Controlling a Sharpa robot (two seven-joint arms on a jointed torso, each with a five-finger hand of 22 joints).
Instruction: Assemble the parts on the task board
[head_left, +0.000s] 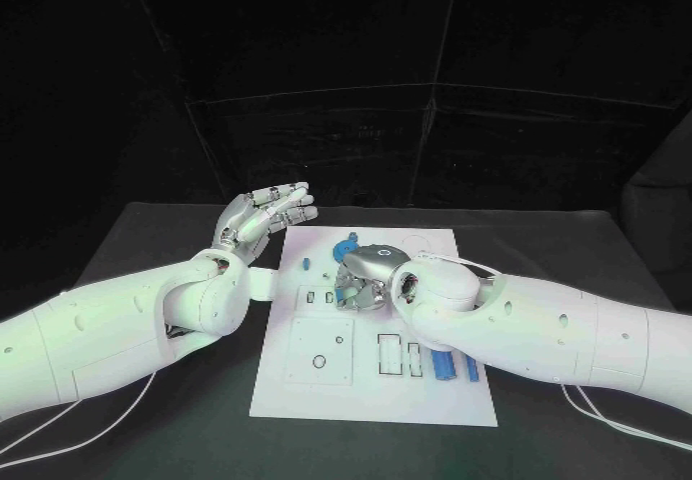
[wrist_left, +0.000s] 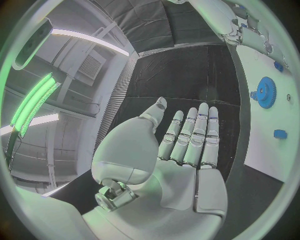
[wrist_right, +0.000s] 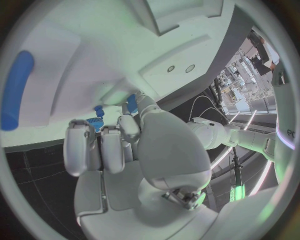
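The white task board (head_left: 378, 398) lies in the middle of the table. On its far part sits a blue gear (head_left: 348, 247), with a small blue peg (head_left: 304, 265) close by. Two long blue parts (head_left: 438, 365) lie at its near right. My right hand (head_left: 369, 276) hovers low over the board's middle with its fingers curled down. In the right wrist view a small blue part (wrist_right: 132, 103) sits right at the fingertips (wrist_right: 79, 145) next to the gear (wrist_right: 94, 123); whether it is pinched is unclear. My left hand (head_left: 265, 216) is raised off the board's far left corner, fingers straight and apart, holding nothing.
Rectangular slots and a square recess (head_left: 320, 350) mark the board's near half. Black table surface (head_left: 173, 230) surrounds the board. In the left wrist view the gear (wrist_left: 266, 92) and another small blue part (wrist_left: 279, 134) lie on the board beyond my left hand (wrist_left: 181, 150).
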